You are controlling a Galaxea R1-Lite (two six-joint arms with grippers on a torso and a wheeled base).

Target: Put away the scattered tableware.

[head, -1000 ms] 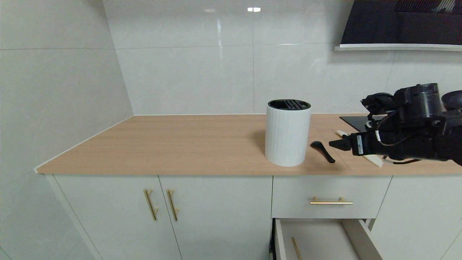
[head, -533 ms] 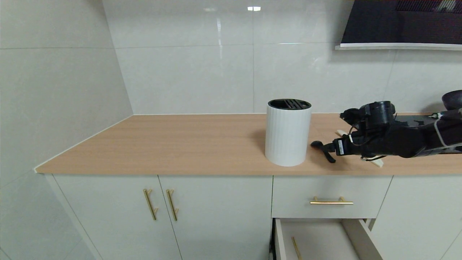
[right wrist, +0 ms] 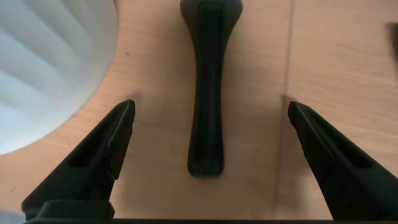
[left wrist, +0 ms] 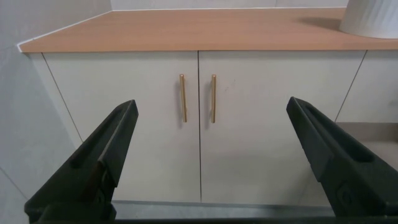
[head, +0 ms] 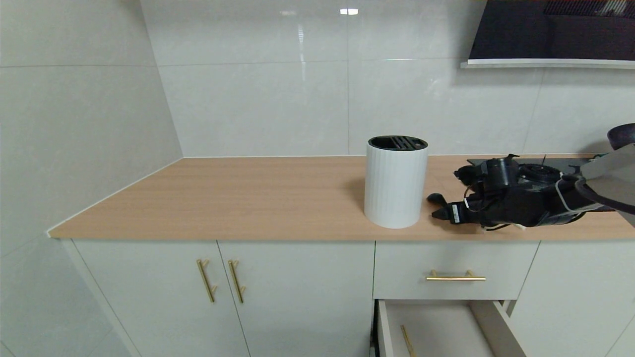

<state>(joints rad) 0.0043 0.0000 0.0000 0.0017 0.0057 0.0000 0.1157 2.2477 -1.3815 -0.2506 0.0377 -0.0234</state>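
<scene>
Step in hand, as I read it: grasping the black spoon [right wrist: 208, 74]. It lies flat on the counter [head: 248, 198], just beside the white holder [head: 396, 183] on its right, not touching it as far as I can tell. The right claw [right wrist: 209, 106] sits low over the counter, fingers spread wide, with the spoon's handle running down the middle of the gap and neither finger on it. Not yet pinched. In the head view the claw tip [head: 439, 214] is close to the spoon's rounded end [head: 435, 198]. The next move calls for closing squarely on the handle without nudging the holder, which sits close to one finger, then a lift high enough to clear the holder's rim. The handle looks slim and smooth, so it may roll or slip. The holder has a black slotted top with nothing sticking out. The lower drawer [head: 436, 322] stands open with one thin gold-coloured piece inside; I can't tell what. The left claw [left wrist: 211, 104] is spread, holding nothing, facing the cabinet doors [left wrist: 199, 118].
</scene>
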